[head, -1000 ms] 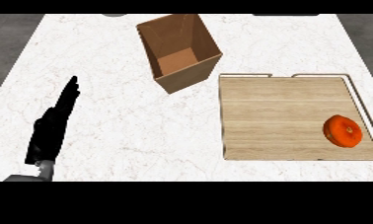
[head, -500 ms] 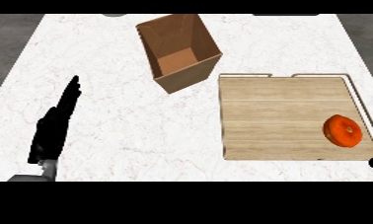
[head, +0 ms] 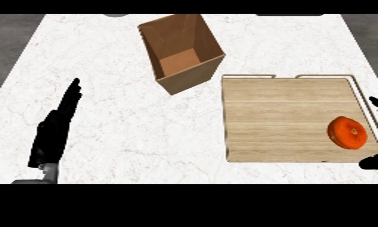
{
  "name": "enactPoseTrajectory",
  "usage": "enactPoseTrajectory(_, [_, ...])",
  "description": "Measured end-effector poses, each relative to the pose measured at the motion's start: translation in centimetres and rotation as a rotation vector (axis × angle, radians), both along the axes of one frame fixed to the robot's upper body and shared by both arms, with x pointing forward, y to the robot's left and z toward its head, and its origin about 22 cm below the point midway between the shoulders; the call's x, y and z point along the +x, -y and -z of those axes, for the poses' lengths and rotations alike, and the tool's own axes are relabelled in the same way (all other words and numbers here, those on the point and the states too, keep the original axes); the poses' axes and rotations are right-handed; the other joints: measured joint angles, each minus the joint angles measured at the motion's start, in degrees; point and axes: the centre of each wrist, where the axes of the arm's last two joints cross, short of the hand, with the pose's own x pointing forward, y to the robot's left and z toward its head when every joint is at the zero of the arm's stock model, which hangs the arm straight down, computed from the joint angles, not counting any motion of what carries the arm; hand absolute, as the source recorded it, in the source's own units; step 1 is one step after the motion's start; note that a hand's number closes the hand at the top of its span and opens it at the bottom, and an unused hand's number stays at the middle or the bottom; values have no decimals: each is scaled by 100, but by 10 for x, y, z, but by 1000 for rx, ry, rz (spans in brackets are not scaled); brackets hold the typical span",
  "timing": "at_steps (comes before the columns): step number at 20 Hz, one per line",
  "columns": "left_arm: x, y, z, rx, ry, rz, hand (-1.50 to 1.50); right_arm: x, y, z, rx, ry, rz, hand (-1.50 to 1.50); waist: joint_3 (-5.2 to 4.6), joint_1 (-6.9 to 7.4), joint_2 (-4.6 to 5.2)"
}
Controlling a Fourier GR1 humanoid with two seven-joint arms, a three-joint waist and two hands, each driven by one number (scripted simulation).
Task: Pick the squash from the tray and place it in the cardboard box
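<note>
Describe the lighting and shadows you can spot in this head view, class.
Head view: even, soft light with no glare; the cardboard box shows a darker inner wall; the squash casts hardly any shadow on the tray.

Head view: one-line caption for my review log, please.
Orange squash lies at the wooden tray's right end, open cardboard box up-left; left hand rests open, right hand barely in view.

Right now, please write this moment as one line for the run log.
squash: on tray, right end | box: open, nothing visible inside | left hand: open, resting at left | right hand: at right edge, barely visible
</note>
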Motion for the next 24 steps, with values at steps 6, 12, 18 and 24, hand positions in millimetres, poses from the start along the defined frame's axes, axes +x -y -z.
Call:
enactPoseTrajectory(6, [0, 2, 1, 3, -3, -2, 0, -3, -4, 10, -1, 5, 7, -150, 0, -3, -1])
enactPoseTrajectory(12, [-4, 0, 3, 0, -2, 9, 0, 1, -7, 18, 3, 7, 12, -150, -1, 3, 0])
enactPoseTrajectory(18, [-6, -1, 1, 4, -2, 2, 0, 3, -14, 30, 3, 6, 14, -150, 2, 2, 1])
enactPoseTrajectory(24, [-7, -4, 5, -3, 2, 9, 0, 6, -21, 39, -2, -16, -8, -150, 0, 5, 1])
